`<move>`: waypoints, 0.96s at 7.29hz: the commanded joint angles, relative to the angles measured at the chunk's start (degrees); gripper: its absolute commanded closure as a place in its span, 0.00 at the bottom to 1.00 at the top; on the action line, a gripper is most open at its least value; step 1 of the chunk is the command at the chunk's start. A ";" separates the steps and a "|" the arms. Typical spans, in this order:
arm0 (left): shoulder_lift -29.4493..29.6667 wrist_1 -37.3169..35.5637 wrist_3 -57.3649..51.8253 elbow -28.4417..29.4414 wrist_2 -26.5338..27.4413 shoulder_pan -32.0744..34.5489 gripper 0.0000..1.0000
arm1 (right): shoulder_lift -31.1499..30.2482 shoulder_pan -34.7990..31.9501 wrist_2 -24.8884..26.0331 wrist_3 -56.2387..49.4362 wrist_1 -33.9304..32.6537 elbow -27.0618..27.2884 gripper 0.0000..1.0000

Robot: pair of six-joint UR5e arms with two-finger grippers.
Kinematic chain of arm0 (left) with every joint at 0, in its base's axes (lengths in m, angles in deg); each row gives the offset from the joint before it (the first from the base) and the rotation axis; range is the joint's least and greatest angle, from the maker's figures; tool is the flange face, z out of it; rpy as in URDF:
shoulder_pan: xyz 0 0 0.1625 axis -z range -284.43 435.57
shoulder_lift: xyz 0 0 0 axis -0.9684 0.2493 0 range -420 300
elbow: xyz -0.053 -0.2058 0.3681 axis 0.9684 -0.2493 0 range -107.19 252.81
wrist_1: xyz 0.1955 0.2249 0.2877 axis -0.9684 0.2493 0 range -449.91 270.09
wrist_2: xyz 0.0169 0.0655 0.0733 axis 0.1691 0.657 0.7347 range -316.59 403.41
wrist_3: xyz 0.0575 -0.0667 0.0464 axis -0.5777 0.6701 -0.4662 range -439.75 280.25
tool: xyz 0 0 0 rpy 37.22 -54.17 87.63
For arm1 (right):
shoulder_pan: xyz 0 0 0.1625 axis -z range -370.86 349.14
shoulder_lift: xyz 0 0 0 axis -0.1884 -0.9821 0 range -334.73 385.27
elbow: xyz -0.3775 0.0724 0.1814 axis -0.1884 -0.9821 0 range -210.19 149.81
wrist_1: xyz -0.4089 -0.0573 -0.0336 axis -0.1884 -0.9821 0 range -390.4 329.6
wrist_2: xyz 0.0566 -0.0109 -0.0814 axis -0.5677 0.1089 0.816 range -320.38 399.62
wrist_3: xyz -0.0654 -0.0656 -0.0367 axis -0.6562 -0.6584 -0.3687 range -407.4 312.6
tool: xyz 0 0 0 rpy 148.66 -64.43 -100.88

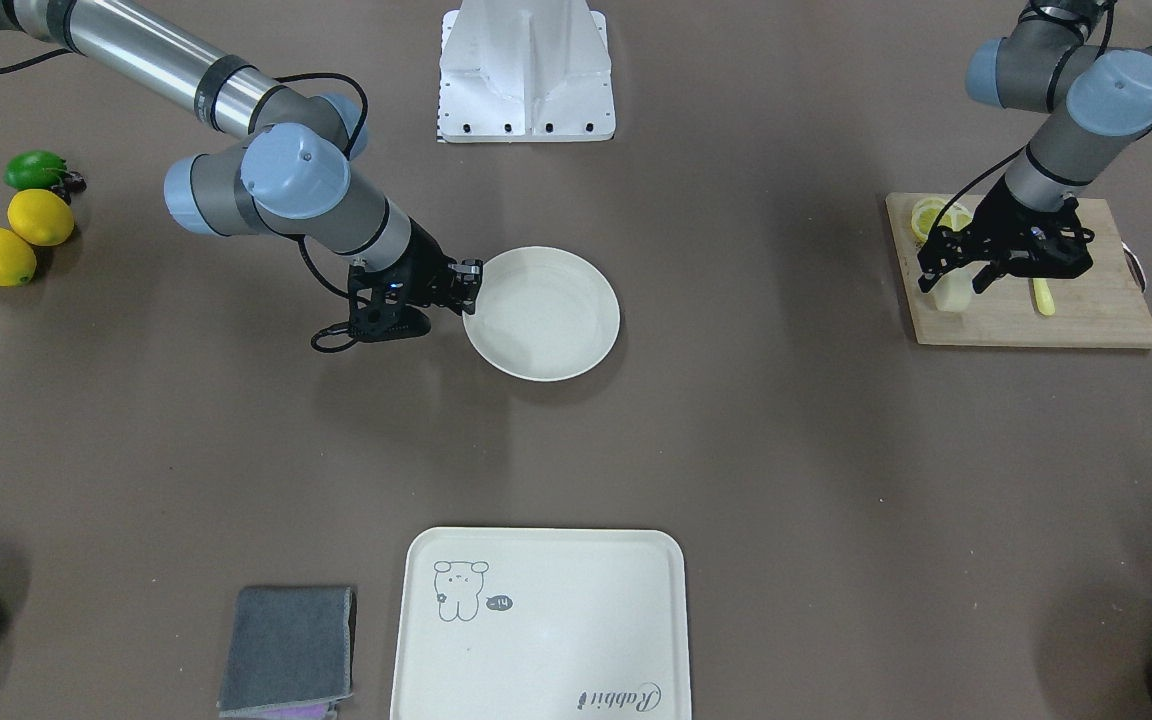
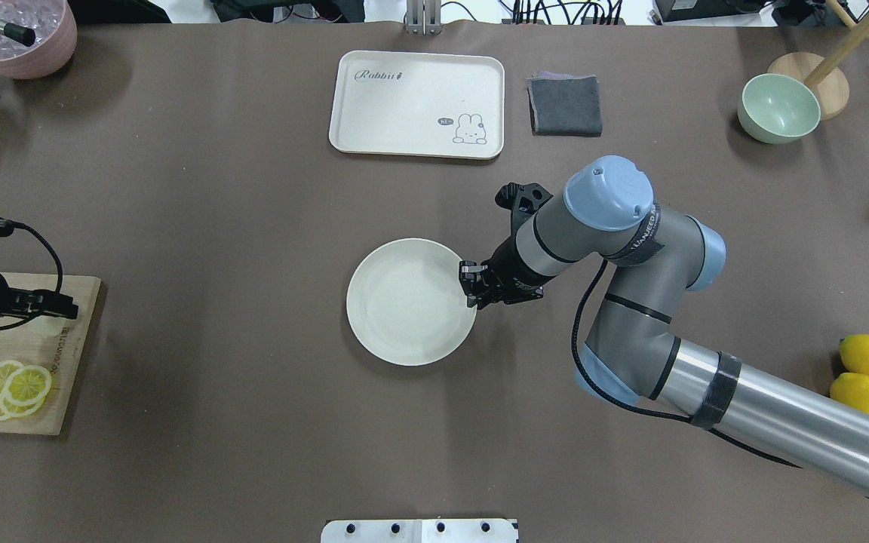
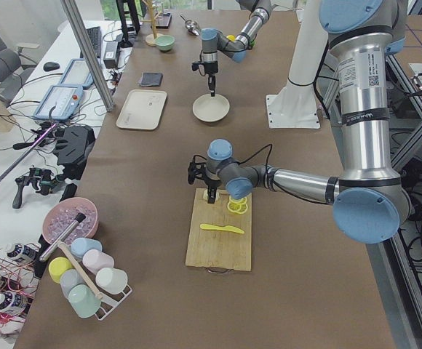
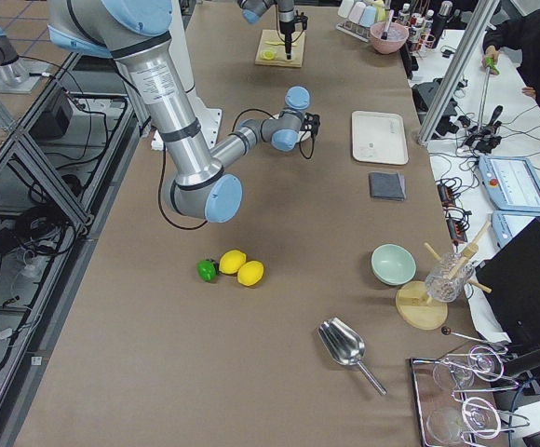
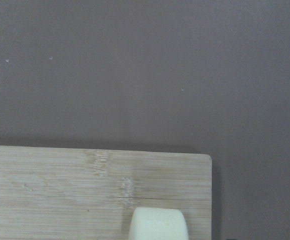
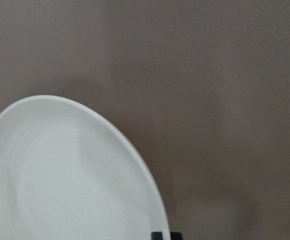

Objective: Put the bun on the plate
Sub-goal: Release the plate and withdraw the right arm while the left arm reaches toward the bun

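The bun (image 1: 951,292), a small pale cylinder, stands upright near the corner of a wooden cutting board (image 1: 1086,315); it also shows at the bottom edge of the left wrist view, bun (image 5: 158,225). My left gripper (image 1: 954,280) is open and straddles it, one finger on each side. The round cream plate (image 1: 546,325) lies flat mid-table, empty. My right gripper (image 1: 466,288) is shut on the plate's rim, on the side nearest that arm; in the overhead view the gripper (image 2: 471,285) sits at the plate's (image 2: 404,313) right edge.
Lemon slices (image 1: 936,215) and a yellow knife (image 1: 1043,296) share the board. A rabbit-printed tray (image 1: 556,620) and grey cloth (image 1: 286,645) lie at the operators' side. Two lemons (image 1: 21,235) and a lime (image 1: 34,170) sit beyond the right arm. A green bowl (image 2: 778,109) stands far right.
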 commanded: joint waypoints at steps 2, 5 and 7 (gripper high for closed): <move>-0.48 0.26 0.01 -0.04 0.33 -1.08 0.38 | -0.35 0.44 4.68 5.50 0.27 0.79 0.01; -0.40 0.26 0.01 -0.13 0.78 -1.17 0.81 | -0.70 -0.25 4.07 5.35 0.19 2.10 0.01; 0.82 -0.26 0.10 -2.84 0.08 -0.91 0.81 | -4.63 -7.16 -0.73 1.77 -0.51 4.47 0.01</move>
